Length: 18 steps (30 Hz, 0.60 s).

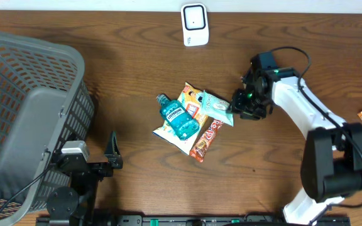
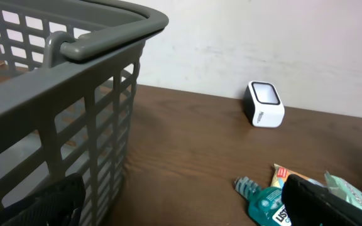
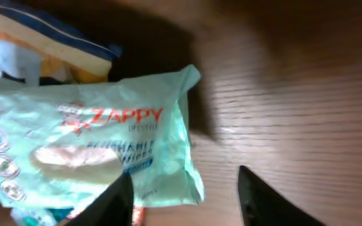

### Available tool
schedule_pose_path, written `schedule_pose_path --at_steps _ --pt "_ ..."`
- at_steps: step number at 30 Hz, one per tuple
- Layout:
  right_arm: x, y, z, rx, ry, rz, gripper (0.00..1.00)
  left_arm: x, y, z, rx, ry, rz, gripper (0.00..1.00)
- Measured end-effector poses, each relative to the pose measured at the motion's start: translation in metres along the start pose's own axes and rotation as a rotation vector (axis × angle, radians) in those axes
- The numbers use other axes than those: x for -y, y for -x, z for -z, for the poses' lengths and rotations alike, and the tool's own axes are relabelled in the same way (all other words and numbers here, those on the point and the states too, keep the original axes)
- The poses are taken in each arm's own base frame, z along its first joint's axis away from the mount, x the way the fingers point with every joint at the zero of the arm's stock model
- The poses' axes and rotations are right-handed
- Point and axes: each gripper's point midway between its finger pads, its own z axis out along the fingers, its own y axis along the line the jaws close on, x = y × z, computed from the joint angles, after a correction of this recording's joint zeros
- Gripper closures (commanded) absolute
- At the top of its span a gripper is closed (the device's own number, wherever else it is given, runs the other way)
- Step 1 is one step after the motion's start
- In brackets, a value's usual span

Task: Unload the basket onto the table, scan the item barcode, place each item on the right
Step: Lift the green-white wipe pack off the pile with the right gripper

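your right gripper (image 3: 184,201) stood at the wipes pack (image 3: 87,150) corner, jaws half open and empty, placed to grip it for the scanner (image 1: 194,24).

Soft, even light is falling from above on the table (image 1: 137,63), and the wood is giving back a mild sheen. The basket (image 1: 17,125) is throwing a diffuse shadow onto the boards at its right. The white scanner (image 1: 194,24) at the far edge is nearly washing out. The left wrist view is looking dimmer and greyish, the dark left gripper fingers (image 2: 332,204) blurring at its near edge. In the right wrist view the wipes packet (image 3: 93,150) is smearing out of focus; pale glare is streaking the wood to its right, deep shadow is hugging its edge, and the right gripper fingers (image 3: 263,201) are showing as black silhouettes.
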Motion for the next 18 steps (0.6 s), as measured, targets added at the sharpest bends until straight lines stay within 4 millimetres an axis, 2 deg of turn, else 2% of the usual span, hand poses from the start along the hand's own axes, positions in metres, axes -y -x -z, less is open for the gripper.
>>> schedule_pose_path --at_steps 5,9,12,14,15,18 --pt "-0.012 0.011 0.032 0.145 -0.039 0.147 0.51 0.000 0.000 0.000 0.000 0.000 0.000 0.00" --pt "-0.028 0.010 0.053 0.235 -0.092 0.374 0.51 0.000 0.000 0.000 0.000 0.000 0.000 0.00" --pt "-0.038 0.004 0.053 0.253 -0.155 0.512 0.50 0.000 0.000 0.000 0.000 0.000 0.000 0.00" --pt "-0.043 0.000 0.050 0.257 -0.200 0.569 0.34 0.000 0.000 0.000 0.000 0.000 0.000 0.00" --pt "-0.045 -0.003 0.049 0.259 -0.216 0.568 0.30 0.000 0.000 0.000 0.000 0.000 0.000 0.00" --pt "-0.042 -0.011 0.046 0.251 -0.241 0.447 0.28 0.000 0.000 0.000 0.000 0.000 0.000 0.00"
